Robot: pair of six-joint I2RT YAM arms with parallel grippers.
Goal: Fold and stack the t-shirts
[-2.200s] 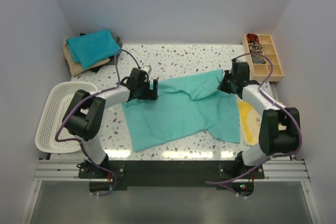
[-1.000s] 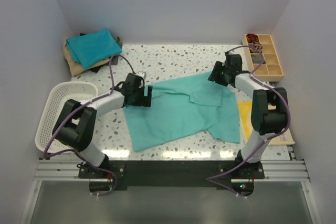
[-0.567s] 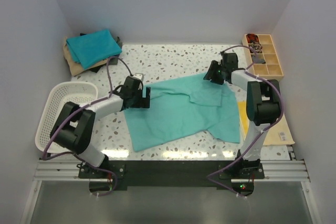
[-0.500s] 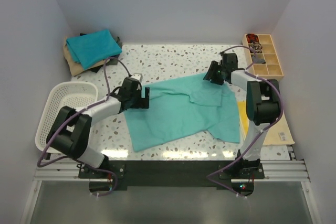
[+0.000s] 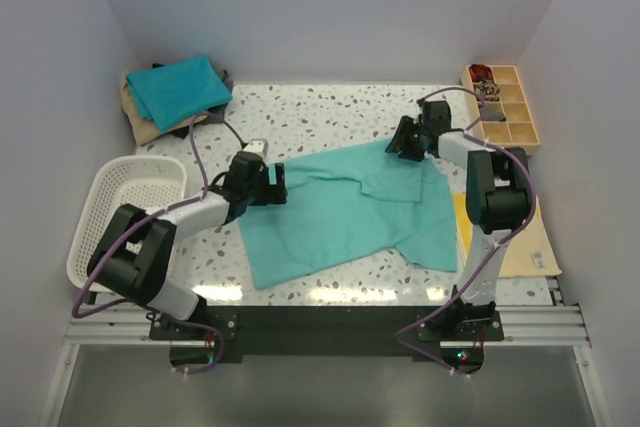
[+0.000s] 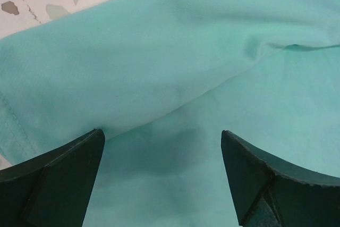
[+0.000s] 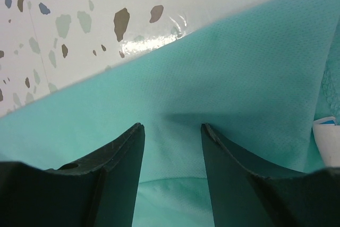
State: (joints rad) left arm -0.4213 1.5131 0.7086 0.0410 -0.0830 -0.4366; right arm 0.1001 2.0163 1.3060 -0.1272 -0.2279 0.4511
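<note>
A light sea-green t-shirt [image 5: 345, 217] lies spread and rumpled on the speckled table, its upper right part folded over. My left gripper [image 5: 279, 185] hovers at the shirt's left edge, jaws wide open; in the left wrist view the gripper [image 6: 161, 134] has only cloth [image 6: 212, 35] below it. My right gripper [image 5: 398, 144] is at the shirt's far right edge. Seen from the right wrist, this gripper [image 7: 171, 127] stands partly open, its tips down on the cloth [image 7: 255, 89] near the hem. A teal-blue folded shirt [image 5: 178, 89] tops a stack at the back left.
A white mesh basket [image 5: 88, 237] stands at the left. A wooden compartment tray [image 5: 505, 125] sits at the back right. Yellow [image 5: 468, 237] and tan [image 5: 530, 252] flat sheets lie right of the shirt. Bare speckled table [image 7: 79, 25] shows beyond the hem.
My right gripper has moved back and left near the shirt's far right edge. The left gripper has shifted a little left along the left edge. The shirt lies flatter.
</note>
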